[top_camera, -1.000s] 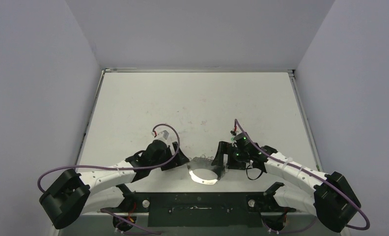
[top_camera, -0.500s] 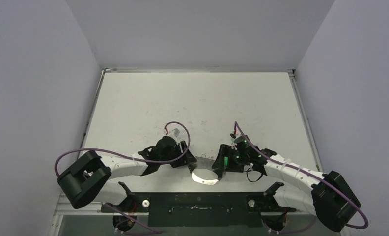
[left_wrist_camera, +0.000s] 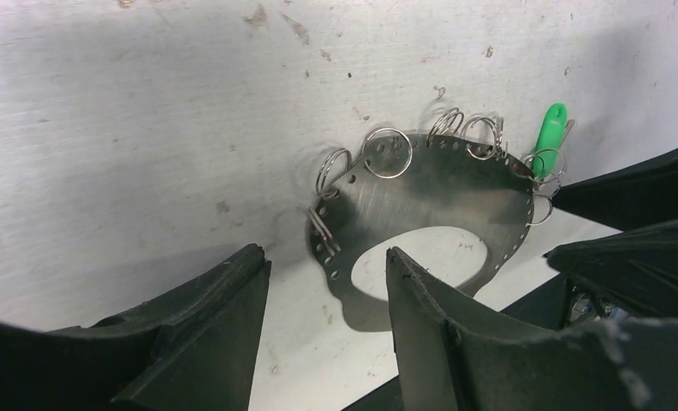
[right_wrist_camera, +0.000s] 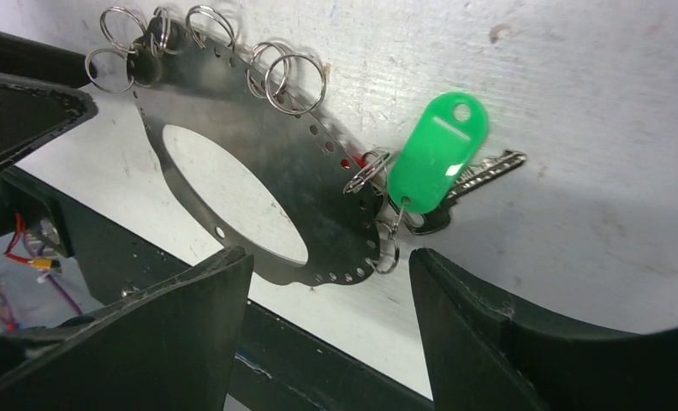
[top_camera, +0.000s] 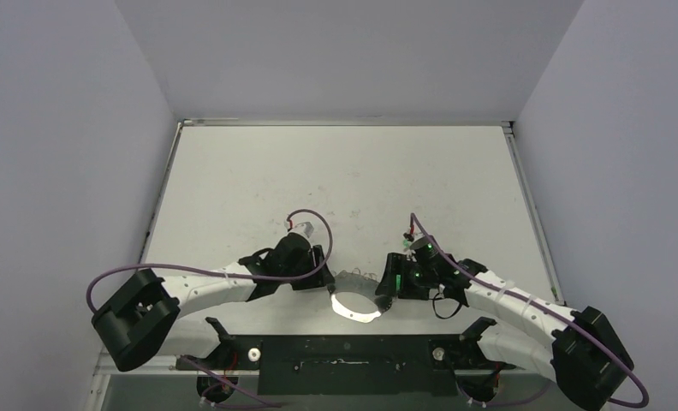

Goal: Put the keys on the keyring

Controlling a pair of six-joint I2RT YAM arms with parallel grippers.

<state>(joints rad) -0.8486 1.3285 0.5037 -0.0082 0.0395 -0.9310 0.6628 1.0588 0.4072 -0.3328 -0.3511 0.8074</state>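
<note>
- Arms seen from above: the left gripper [top_camera: 325, 281] has moved in toward the middle. It now sits right at the left side of the keyring [top_camera: 353, 281].
- The right gripper [top_camera: 383, 293] has slid a little closer to the ring's right side.
- The ring lies flat on the table [top_camera: 336, 171], close to the near edge. It is in the same spot as a second ago.
- From up here I cannot tell how wide either gripper is.
- Left wrist view: the two fingers [left_wrist_camera: 199, 325] are apart and pinch nothing. The ring's left rim lies in the gap between them.
- Small wire loops [left_wrist_camera: 387, 154] stick out along the rim. A green tag [left_wrist_camera: 551, 128] shows at the far side of the ring.
- Right wrist view: these fingers are apart too and hold nothing. The ring's right rim lies in the gap between them.
- The green tag sits on a silver key [right_wrist_camera: 490, 169]. The key seems to hang from a loop on the rim.
- What it means: I think both grippers have come in to take the ring from two sides.
- One key looks done. No other keys show in any view, so I cannot tell how much is left.
</note>
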